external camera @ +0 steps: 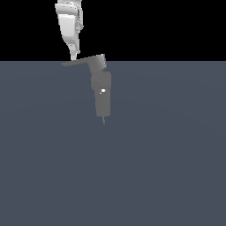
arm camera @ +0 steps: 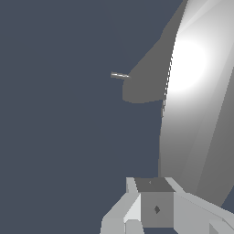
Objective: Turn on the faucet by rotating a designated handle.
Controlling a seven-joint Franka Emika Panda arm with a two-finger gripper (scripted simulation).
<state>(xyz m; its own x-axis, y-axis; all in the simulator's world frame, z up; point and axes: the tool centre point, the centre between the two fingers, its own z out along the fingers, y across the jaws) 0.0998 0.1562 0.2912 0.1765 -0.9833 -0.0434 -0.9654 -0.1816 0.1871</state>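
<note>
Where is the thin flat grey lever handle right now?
In the exterior view, the thin flat grey lever handle sticks out toward that view's left from the matte grey blocky faucet's top block, with the white robot hand's tip directly above its outer end.

Faucet (external camera: 101, 90) stands on the tabletop (external camera: 167, 167) near its far edge in the exterior view, about mid-width, slightly toward the exterior view's left. Its top block sits on the column, and the handle (external camera: 77, 62) sticks out sideways from that block toward the exterior view's left, roughly level. Your pincer (external camera: 73, 56) comes down from above, at the exterior view's left of the faucet, its tip right at the handle's outer part; contact or a small gap, you can't tell. In the wrist view, the faucet's shiny grey surface fills the right side, with the pincer fingers at the bottom.
</note>
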